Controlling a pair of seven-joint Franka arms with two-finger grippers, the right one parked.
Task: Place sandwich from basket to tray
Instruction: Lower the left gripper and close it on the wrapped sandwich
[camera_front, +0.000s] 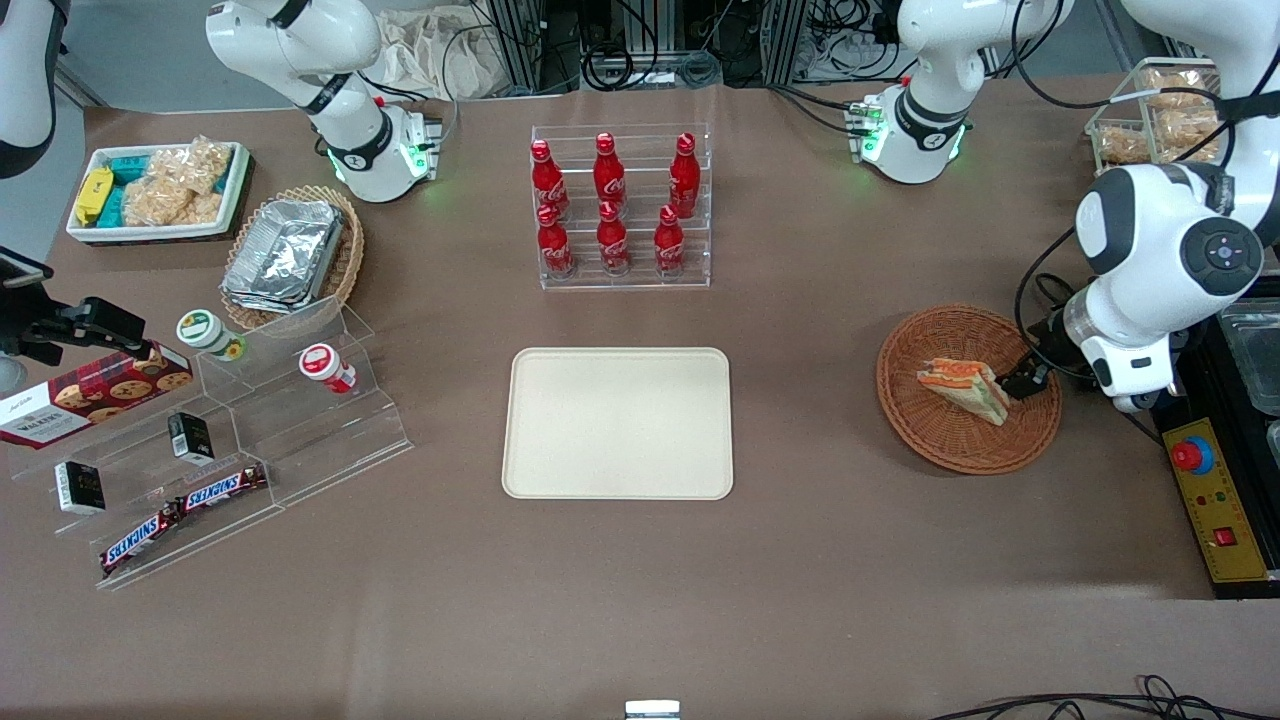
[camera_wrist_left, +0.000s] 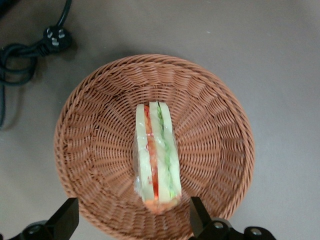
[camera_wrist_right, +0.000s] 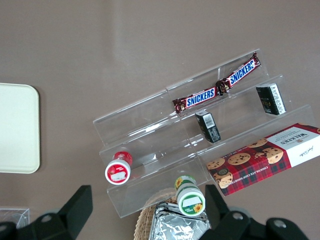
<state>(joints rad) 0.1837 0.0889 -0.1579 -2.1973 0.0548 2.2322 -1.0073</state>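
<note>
Gripper (camera_wrist_left: 131, 220) spread open above basket (camera_wrist_left: 95, 125), sandwich (camera_wrist_left: 156, 157) between its fingers untouched — wrist view shows the gap, front view alone shows tray (camera_front: 618, 423) well apart.

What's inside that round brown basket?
Only the sandwich lies in the basket, with the open gripper above one end. The weave under the sandwich is covered.

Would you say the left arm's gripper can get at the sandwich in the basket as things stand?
Probably yes. The gripper hangs open right above the basket, one finger on each side of the sandwich. The sandwich lies alone in the basket, with nothing covering or crowding it.
</note>
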